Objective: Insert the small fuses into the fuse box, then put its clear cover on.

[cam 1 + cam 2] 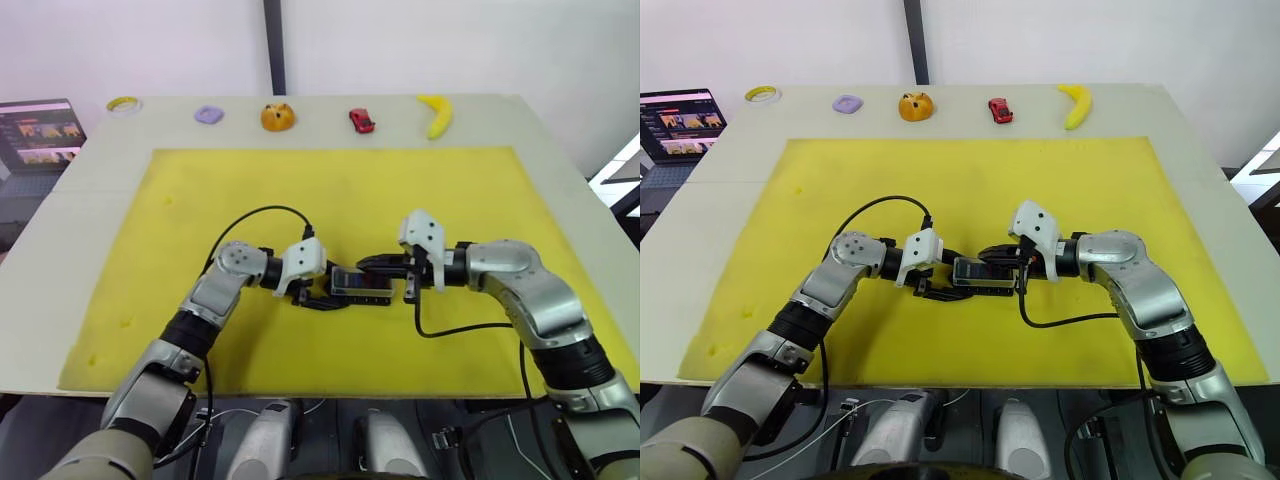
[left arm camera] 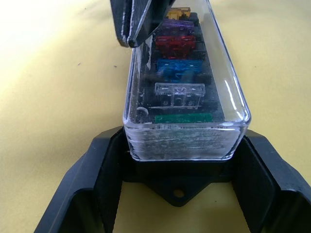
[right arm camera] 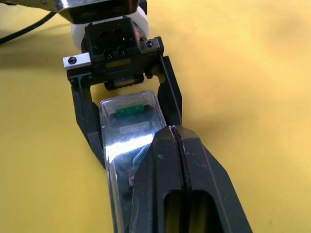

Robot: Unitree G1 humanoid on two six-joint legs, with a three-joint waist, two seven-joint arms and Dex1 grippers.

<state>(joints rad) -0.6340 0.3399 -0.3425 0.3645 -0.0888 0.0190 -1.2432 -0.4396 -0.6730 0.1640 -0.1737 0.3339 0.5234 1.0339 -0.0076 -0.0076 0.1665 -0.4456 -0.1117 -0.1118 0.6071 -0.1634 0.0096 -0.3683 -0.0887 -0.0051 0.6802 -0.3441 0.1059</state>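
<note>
Left claw is nearest the lens: both black fingers spread wide and braced against the two sides of the fuse box, gripping its near end. Clear cover already sits over the box, and the small fuses show through it in a row, seated in their slots (green closest to the left claw, then a pale one, blue, red, purple, amber).

Right claw has its two fingers pressed together, tips just above the cover's far long edge, about midway along; it holds nothing, it looks to be about to push down.

Judgement: final step, seating the cover. Best done with the press straight down and even, the left claw holding the box steady so it can't skid on the yellow mat. A press at one end only could leave the cover tilted.

Room: box lies near the mat's middle, well apart from every mat edge. Toy car, banana and the other bits line the bench's far edge, well beyond the box.
</note>
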